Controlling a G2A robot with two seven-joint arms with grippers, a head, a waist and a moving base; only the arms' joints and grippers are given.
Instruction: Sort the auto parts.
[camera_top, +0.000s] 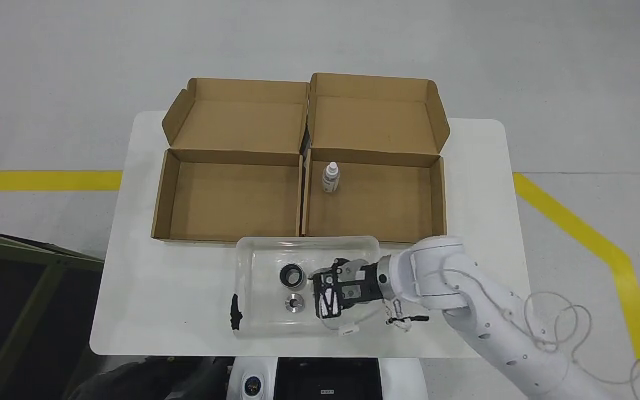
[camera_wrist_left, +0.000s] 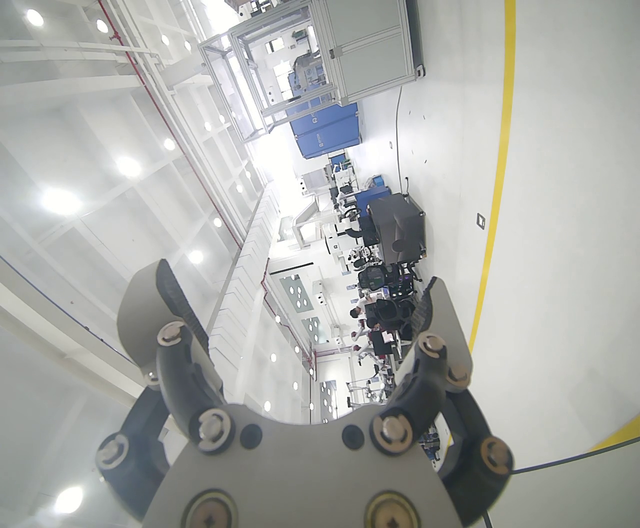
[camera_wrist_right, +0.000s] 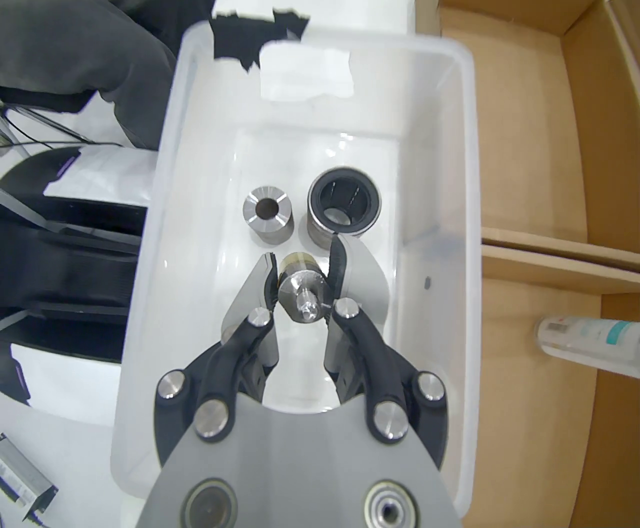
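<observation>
My right gripper (camera_wrist_right: 301, 267) is inside the clear plastic bin (camera_wrist_right: 462, 210), shut on a small metal cylinder with a threaded stud (camera_wrist_right: 299, 290). Just beyond its fingertips stand a silver collet-like sleeve (camera_wrist_right: 267, 212) and a larger ring with a black inner lining (camera_wrist_right: 344, 205). In the top view the right gripper (camera_top: 322, 292) sits in the bin (camera_top: 310, 243) beside the black-lined ring (camera_top: 292, 275) and the silver sleeve (camera_top: 291, 304). My left gripper (camera_wrist_left: 300, 285) points out across the hall, open and holding nothing.
Two open cardboard boxes lie behind the bin: the left one (camera_top: 228, 200) bare, the right one (camera_top: 375, 200) holding a small white bottle (camera_top: 331, 179), also seen as bottle (camera_wrist_right: 585, 340). Black tape (camera_top: 235, 315) marks the bin's left end.
</observation>
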